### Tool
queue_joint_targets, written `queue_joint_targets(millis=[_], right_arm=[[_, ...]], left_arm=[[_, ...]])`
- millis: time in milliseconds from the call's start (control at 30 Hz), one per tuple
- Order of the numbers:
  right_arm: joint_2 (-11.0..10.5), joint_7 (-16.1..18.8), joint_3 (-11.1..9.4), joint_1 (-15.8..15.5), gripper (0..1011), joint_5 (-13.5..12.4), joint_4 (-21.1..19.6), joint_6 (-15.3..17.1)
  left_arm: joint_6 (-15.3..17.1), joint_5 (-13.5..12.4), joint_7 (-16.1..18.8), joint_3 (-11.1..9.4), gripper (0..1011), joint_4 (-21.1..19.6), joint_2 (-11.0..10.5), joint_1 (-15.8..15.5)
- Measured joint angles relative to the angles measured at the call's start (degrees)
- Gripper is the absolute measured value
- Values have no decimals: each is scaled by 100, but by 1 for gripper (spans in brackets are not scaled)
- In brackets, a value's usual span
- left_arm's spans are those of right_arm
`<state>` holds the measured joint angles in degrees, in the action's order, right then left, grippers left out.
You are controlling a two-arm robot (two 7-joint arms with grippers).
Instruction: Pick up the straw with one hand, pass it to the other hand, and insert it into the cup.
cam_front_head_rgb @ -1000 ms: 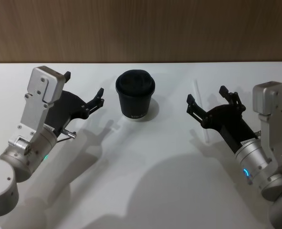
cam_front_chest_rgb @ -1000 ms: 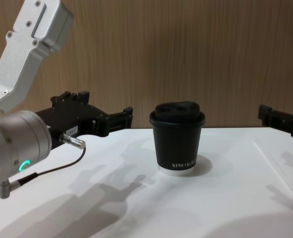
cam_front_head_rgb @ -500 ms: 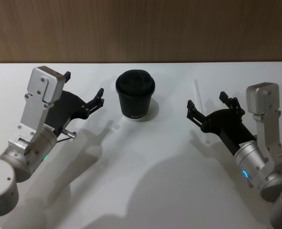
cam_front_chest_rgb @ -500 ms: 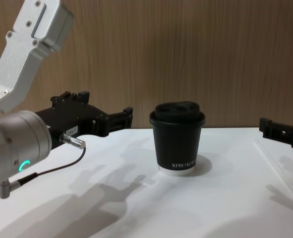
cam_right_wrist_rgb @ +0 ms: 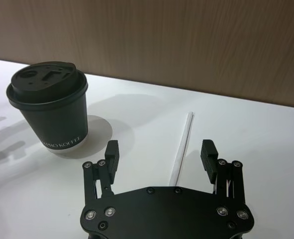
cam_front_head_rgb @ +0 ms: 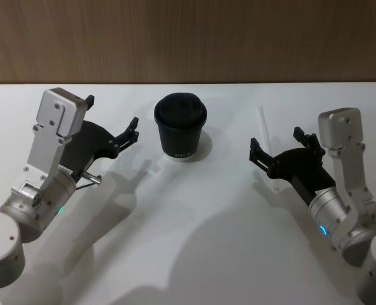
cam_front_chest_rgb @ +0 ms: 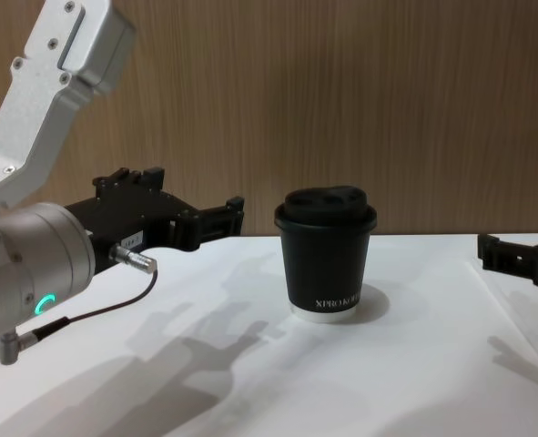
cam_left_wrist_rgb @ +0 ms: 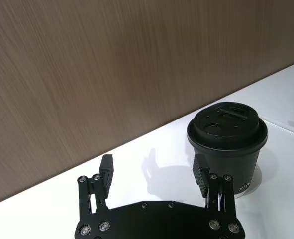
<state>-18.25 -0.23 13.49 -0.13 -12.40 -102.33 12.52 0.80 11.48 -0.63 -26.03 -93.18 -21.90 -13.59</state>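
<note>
The black lidded cup (cam_front_head_rgb: 180, 130) stands upright at the table's middle back, lettering visible in the chest view (cam_front_chest_rgb: 328, 257). To its right the thin white straw (cam_front_head_rgb: 262, 121) lies flat on the table, pointing away from me. My right gripper (cam_front_head_rgb: 277, 142) hovers open low over the straw's nearer half; the right wrist view shows the straw (cam_right_wrist_rgb: 184, 142) running between the spread fingers of that gripper (cam_right_wrist_rgb: 160, 150). Left of the cup my left gripper (cam_front_head_rgb: 111, 113) is held open and empty, apart from the cup (cam_left_wrist_rgb: 227, 144).
The white table (cam_front_head_rgb: 188, 241) ends at a brown wood-grain wall (cam_front_head_rgb: 188, 38) close behind the cup. A thin black cable (cam_front_chest_rgb: 96, 309) loops from the left wrist. Bare tabletop stretches in front of the cup, between the two arms.
My right gripper has sunk toward the table and drawn slightly nearer, still open over the straw. Left arm, cup and straw have not moved.
</note>
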Motion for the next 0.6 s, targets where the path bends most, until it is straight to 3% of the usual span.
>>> queue_joint_targets(millis=[600], right_arm=[[33,-100,100,117,1001,321,169,303]], left_arm=[[0,0,0,0,1003,0,0,0]])
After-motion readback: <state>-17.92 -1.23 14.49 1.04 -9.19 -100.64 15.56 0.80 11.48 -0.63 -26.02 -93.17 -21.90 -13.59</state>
